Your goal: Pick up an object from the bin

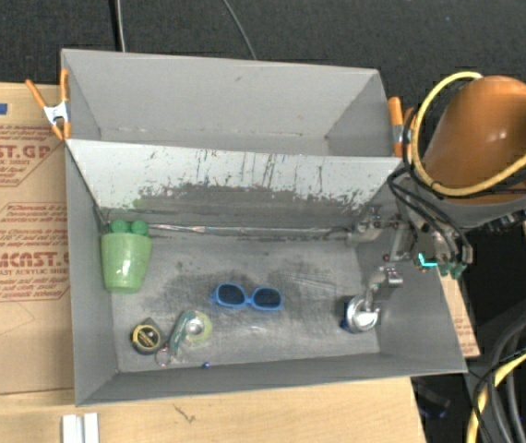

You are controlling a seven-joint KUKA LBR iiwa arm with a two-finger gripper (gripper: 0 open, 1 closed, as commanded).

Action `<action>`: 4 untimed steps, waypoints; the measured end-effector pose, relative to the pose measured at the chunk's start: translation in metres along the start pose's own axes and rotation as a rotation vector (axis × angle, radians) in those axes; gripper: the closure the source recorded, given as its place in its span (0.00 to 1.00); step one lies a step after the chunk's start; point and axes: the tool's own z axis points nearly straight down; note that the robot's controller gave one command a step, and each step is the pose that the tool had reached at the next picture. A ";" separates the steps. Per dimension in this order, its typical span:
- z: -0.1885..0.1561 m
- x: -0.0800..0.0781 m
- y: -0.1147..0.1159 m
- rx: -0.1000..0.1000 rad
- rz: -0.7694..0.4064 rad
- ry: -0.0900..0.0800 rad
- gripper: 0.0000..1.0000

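End effector (pixel 372 299) is right over a small shiny silver-blue round thing (pixel 362 318), opening unclear; probably hard, light, slippery, so pinch its sides.

Free bin floor (pixel 314 280) between my pincer (pixel 375 295) and blue sunglasses (pixel 246 297); back strip also free. Obstacles: green cup (pixel 125 258) far left, gold disc (pixel 147 337) and clear roll (pixel 190 329) front-left, silver thing (pixel 362 318) just by my pincer.

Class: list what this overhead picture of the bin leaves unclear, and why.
Camera view:
1. Silvery-blue thing at right: partly covered by the gripper, so its kind is unclear.
2. Round black-and-gold thing, front left: too small to name.
3. Clear greenish thing beside it: shape indistinct.
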 end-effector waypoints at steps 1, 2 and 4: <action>0.170 0.010 -0.067 0.002 -0.264 -0.019 0.00; 0.143 -0.001 -0.076 0.001 -0.135 -0.009 0.00; 0.170 0.009 -0.075 -0.004 0.456 -0.007 0.00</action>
